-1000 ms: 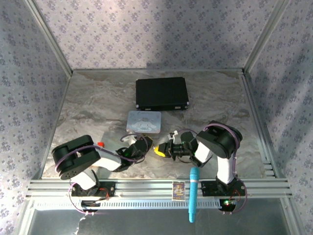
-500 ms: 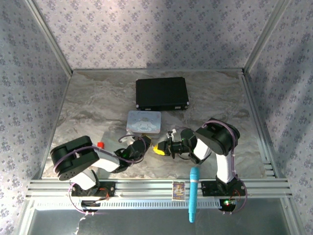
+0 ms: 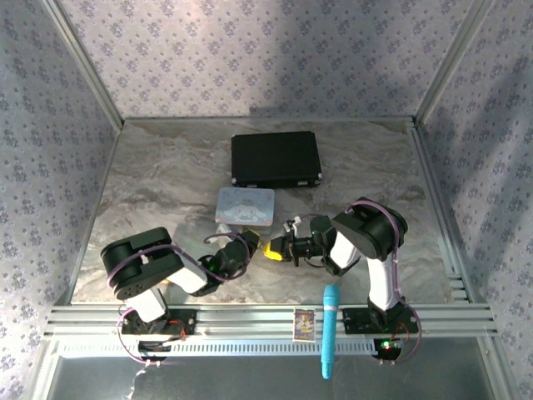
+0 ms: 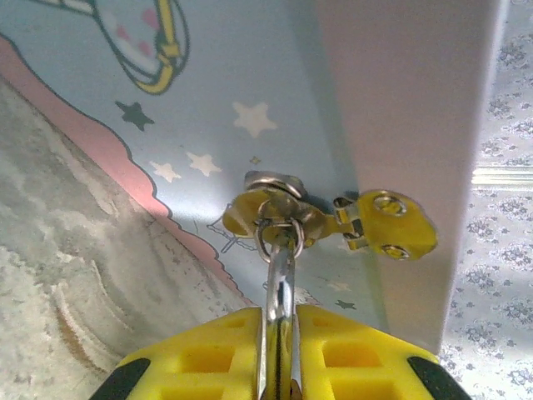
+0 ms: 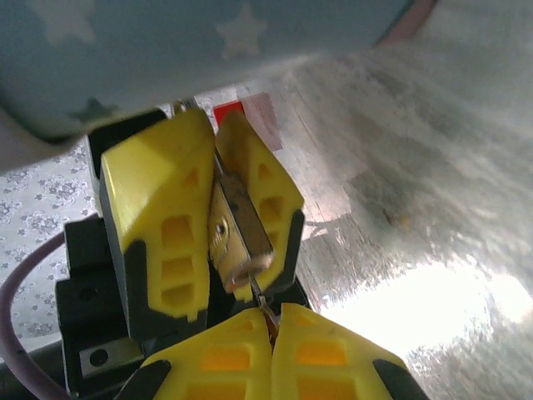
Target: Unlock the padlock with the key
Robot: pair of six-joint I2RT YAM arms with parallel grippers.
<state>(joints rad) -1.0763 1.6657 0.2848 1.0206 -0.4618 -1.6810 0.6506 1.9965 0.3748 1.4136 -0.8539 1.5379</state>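
Note:
My left gripper (image 3: 247, 248) and right gripper (image 3: 274, 248) meet tip to tip just in front of the pastel tin (image 3: 245, 207). In the right wrist view the brass padlock (image 5: 237, 229) is clamped between the left gripper's yellow fingers (image 5: 158, 208), its bottom face towards me. The right gripper (image 5: 273, 314) is shut on the thin key (image 5: 260, 292), whose tip reaches into the padlock's bottom. In the left wrist view the left gripper (image 4: 281, 315) is shut on the padlock's silvery edge (image 4: 281, 283), with a small ring (image 4: 280, 237) just past it. The shackle is hidden.
A black case (image 3: 276, 158) lies behind the tin. A teal tube (image 3: 331, 329) and a small card (image 3: 305, 323) sit on the front rail between the arm bases. A small red object (image 5: 227, 112) stands behind the left gripper. The tin's starred side (image 4: 250, 117) is close behind the padlock.
Both grippers have shifted slightly towards the tin, still joined. The left arm's elbow has swung right. Both grips are unchanged.

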